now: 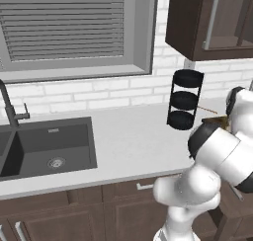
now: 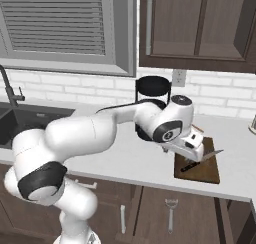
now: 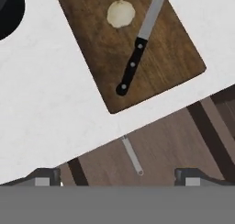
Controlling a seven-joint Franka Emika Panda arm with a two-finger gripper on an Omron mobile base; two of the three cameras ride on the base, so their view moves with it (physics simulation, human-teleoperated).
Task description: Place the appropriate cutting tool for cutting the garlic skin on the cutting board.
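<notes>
Tool [image 3: 117, 176] jaws apart and empty above cutting board [image 3: 98, 58]; knife [image 3: 137, 46] lies beside garlic [image 3: 121, 14], blade overhanging the board's edge — a careless retreat could knock it onto the bench [image 3: 41, 113].

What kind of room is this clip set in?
A rendered home kitchen, apparently: a dark sink with a faucet set into a white counter, and a cutting board carrying a knife and garlic.

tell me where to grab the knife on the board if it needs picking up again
Grip the knife by its black riveted handle, coming straight down from above. It lies flat on the cutting board, so only the top is free. The handle is thicker than the blade and points away from the garlic, leaving the fingers room on both sides.
</notes>
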